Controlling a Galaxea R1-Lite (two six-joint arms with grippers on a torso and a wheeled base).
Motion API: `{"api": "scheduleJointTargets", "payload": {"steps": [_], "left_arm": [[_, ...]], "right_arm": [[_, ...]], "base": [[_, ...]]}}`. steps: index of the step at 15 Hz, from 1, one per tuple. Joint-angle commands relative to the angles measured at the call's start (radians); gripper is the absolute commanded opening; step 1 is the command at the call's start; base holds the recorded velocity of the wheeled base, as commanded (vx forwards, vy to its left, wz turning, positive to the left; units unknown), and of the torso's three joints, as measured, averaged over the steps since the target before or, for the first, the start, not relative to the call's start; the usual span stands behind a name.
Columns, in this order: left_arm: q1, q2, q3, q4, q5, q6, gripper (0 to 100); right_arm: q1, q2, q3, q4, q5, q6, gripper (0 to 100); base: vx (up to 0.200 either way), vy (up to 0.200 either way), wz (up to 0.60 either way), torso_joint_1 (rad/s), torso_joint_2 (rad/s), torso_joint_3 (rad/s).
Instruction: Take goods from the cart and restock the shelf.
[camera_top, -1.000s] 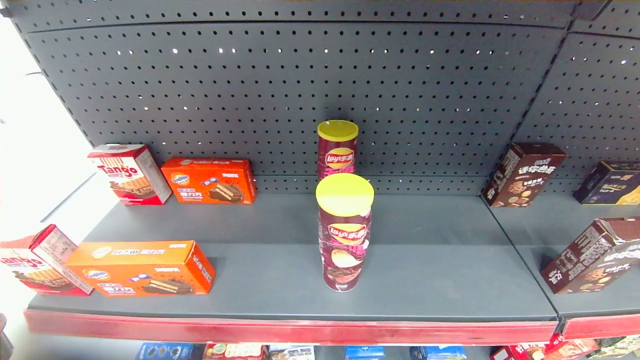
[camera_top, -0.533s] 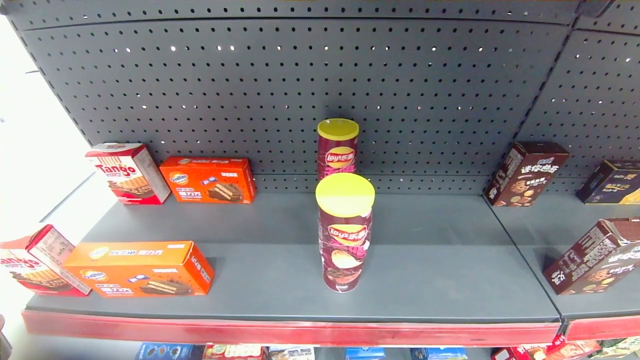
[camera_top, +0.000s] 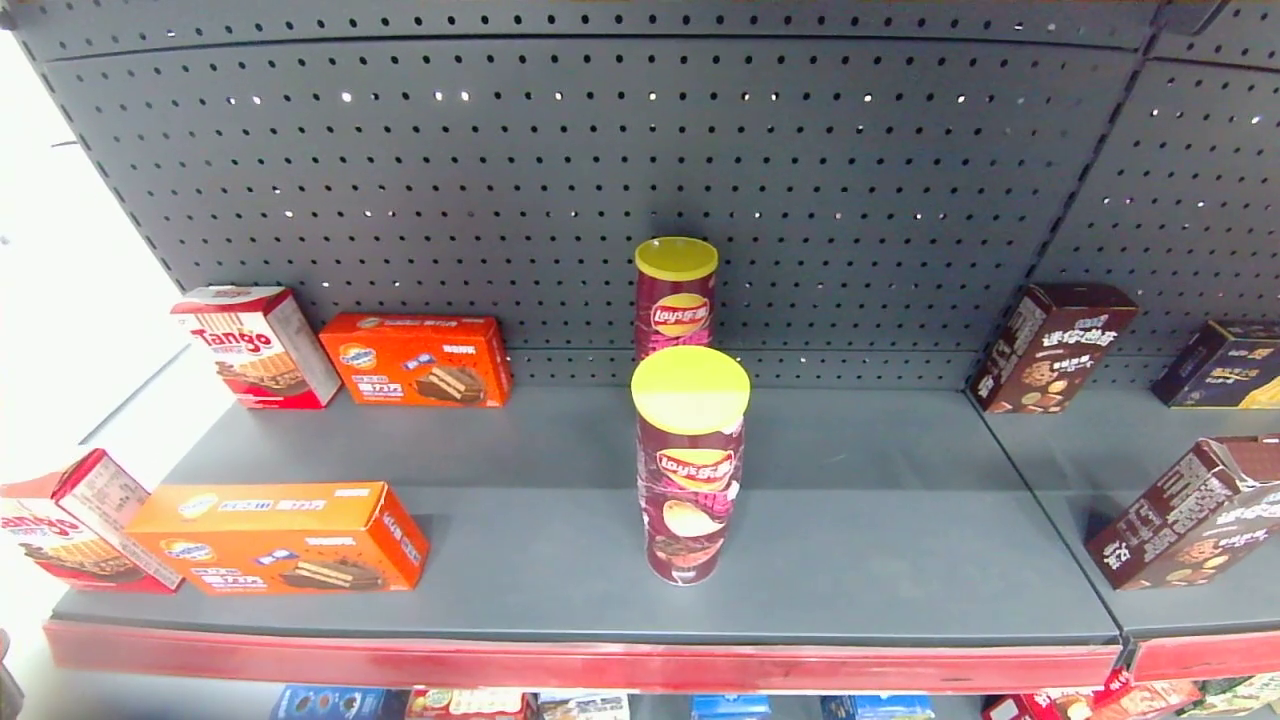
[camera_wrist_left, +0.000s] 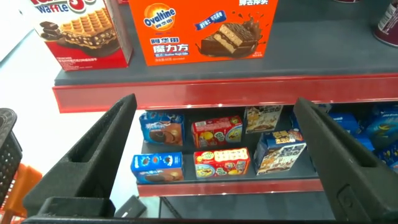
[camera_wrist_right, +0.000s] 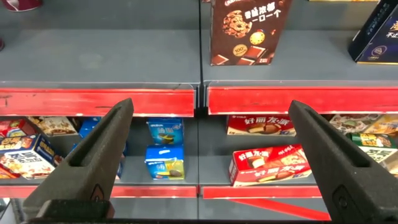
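left tool (camera_wrist_left: 214, 102) released, right tool (camera_wrist_right: 211, 104) released, front chip can (camera_top: 690, 480) on shelf (camera_top: 880, 520), rear chip can (camera_top: 676, 300) behind

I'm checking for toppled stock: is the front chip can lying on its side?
No, the front chip can stands upright on the shelf, its yellow lid on top.

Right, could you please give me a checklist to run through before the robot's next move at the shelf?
1. Left tool open and empty: ok.
2. Right tool open and empty: ok.
3. Front chip can upright: ok.
4. Bare shelf room to the can's right: ok.
5. Back chip can seated flat: cannot tell, base hidden behind the front can.
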Motion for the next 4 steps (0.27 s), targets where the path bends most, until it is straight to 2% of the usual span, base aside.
{"api": "scheduleJointTargets", "payload": {"steps": [1,4], "left_arm": [[0.000,0.000,0.000,0.000,0.000,0.000,100],[0.000,0.000,0.000,0.000,0.000,0.000,100]], "right_arm": [[0.000,0.001,0.000,0.000,0.000,0.000,100],[0.000,0.001,0.000,0.000,0.000,0.000,100]], "base": [[0.000,0.000,0.00,0.000,0.00,0.000],[0.000,0.000,0.00,0.000,0.00,0.000]]}}
